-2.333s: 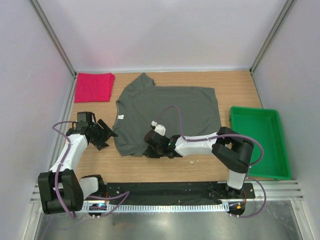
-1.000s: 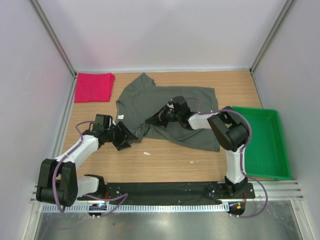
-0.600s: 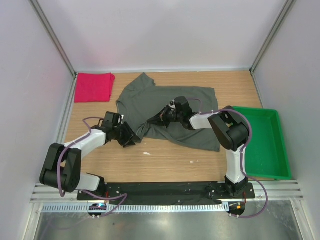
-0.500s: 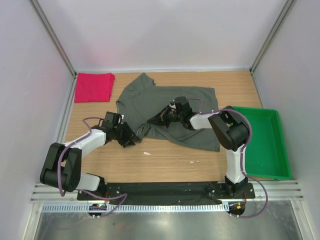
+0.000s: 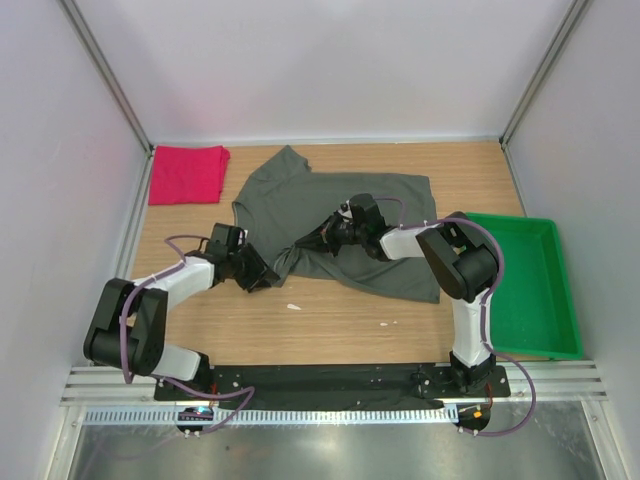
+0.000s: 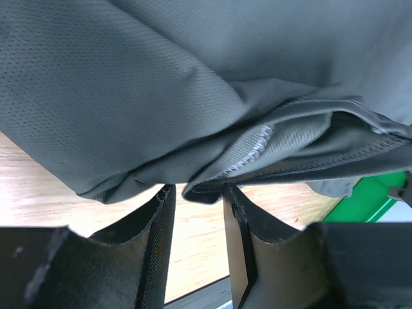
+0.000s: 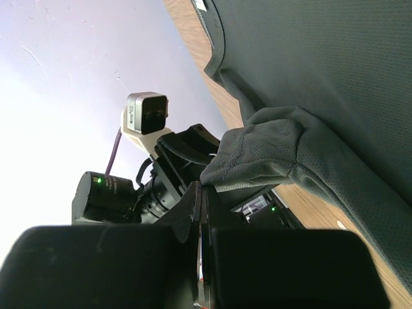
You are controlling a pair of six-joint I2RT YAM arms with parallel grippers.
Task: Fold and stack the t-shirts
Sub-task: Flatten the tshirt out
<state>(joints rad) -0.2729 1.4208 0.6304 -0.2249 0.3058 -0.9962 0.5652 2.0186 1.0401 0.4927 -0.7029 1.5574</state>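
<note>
The right hand point(image 7: 201, 188) pinches a raised fold of the dark grey-olive t-shirt point(image 5: 385, 205), while the left hand point(image 6: 196, 196), jaws parted, sits at its near hem

Probably a lab: white-panelled enclosure point(image 5: 320, 70) around wooden table point(image 5: 330, 330).

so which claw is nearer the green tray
Right. The right claw, shut on the grey shirt, is mid-table, left of the tray; the left claw is even farther left, at the shirt's near-left edge.
</note>
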